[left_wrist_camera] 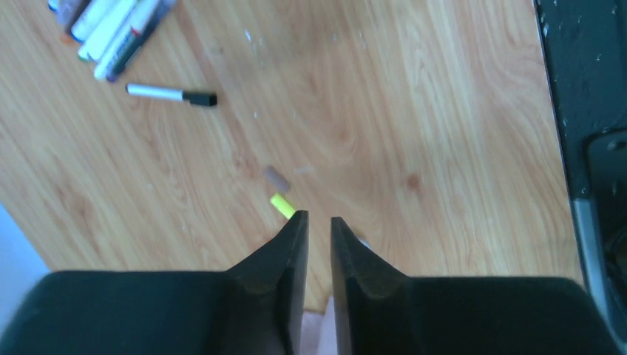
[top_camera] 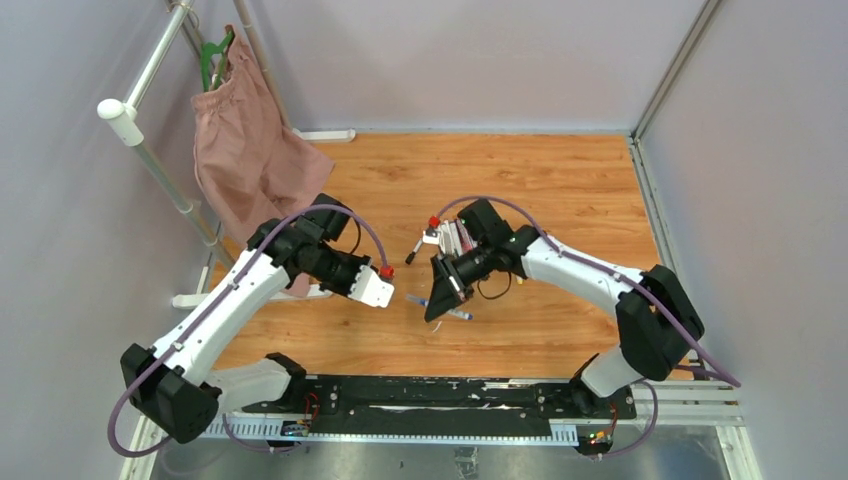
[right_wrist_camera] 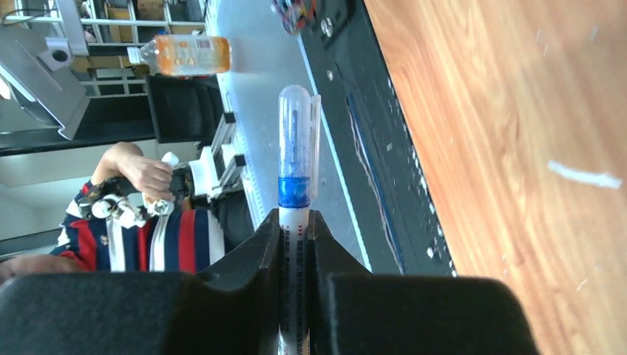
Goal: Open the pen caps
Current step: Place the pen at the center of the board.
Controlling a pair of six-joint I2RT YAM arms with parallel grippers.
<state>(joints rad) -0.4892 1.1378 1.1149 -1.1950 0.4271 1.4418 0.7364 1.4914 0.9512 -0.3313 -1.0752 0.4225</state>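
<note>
- Right gripper (right_wrist_camera: 296,220) clamps a pen (right_wrist_camera: 293,281), its blue-banded cap (right_wrist_camera: 296,148) on, ahead of the jaws.
- My left gripper (left_wrist_camera: 319,220) is closed and empty; next it must grip that cap.

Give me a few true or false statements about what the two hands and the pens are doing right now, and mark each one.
The right hand grips a pen with its clear, blue-banded cap on. True.
The left hand is wide open. False: it is shut, with nothing seen in it.
A yellow cap lies on the table just ahead of the left hand. True.
The black-capped pen sits inside the bunch of pens. False: it lies alone, apart from the bunch.
The pink shorts lie flat on the table. False: they hang from a green hanger.
</note>
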